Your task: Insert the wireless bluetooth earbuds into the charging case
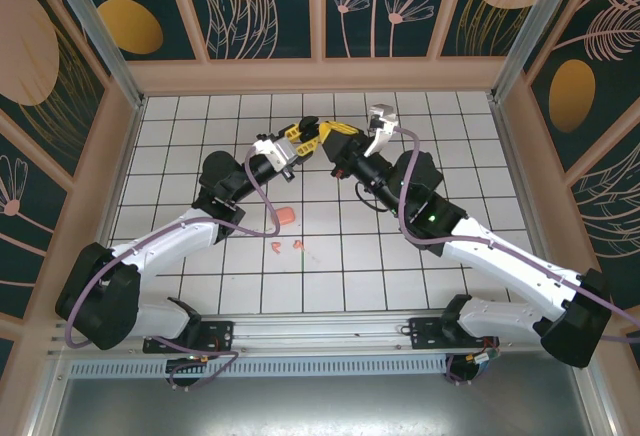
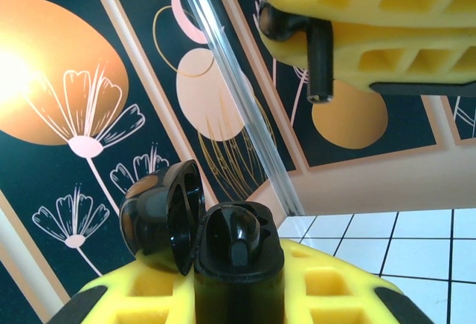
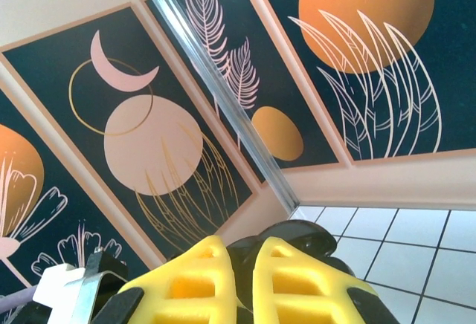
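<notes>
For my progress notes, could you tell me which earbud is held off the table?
The black earbud, pinched in the right gripper; the salmon-orange earbuds lie loose on the tiles.

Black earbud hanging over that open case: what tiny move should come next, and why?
Probably the right pincer should ease the black earbud down toward the charging case: in the left wrist view its stem points downward, above and right of the open case that the left pincer holds.
</notes>
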